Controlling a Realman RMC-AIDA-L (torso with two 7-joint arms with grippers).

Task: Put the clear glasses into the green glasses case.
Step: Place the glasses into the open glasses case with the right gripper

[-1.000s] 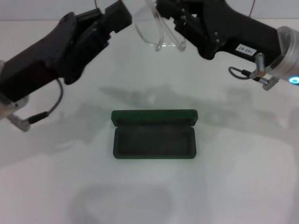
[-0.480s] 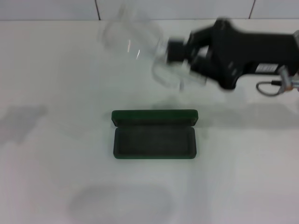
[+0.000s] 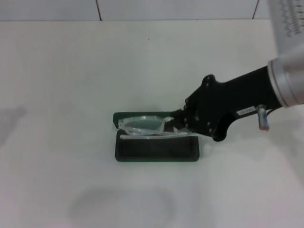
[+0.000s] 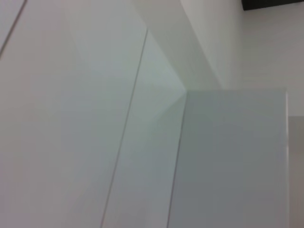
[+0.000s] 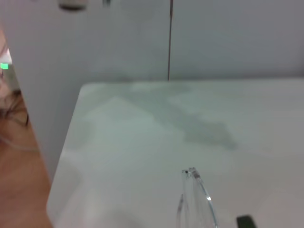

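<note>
White tabletop point(image 3: 71, 76) fills the head view, bounded at the far edge by a pale tiled wall point(image 3: 180, 8). Near the middle of the surface, the green glasses case point(image 3: 156, 151) is seen lying open, its lid raised along the far side and its dark lining exposed. The clear glasses point(image 3: 142, 127) are held over the far part of the open case, with 1 folded arm stretched across the tray from left to right; whether the frame touches the lining cannot be told. The right gripper point(image 3: 176, 124) is reached in from the right above the case's far right corner, and its black fingers are pinched on the right end of the glasses. In the right wrist view, a clear edge of the glasses is seen close to the camera, with the tabletop's far edge and the wall beyond it. The left gripper is not seen in any view; only pale wall panels are shown by the left wrist camera.
</note>
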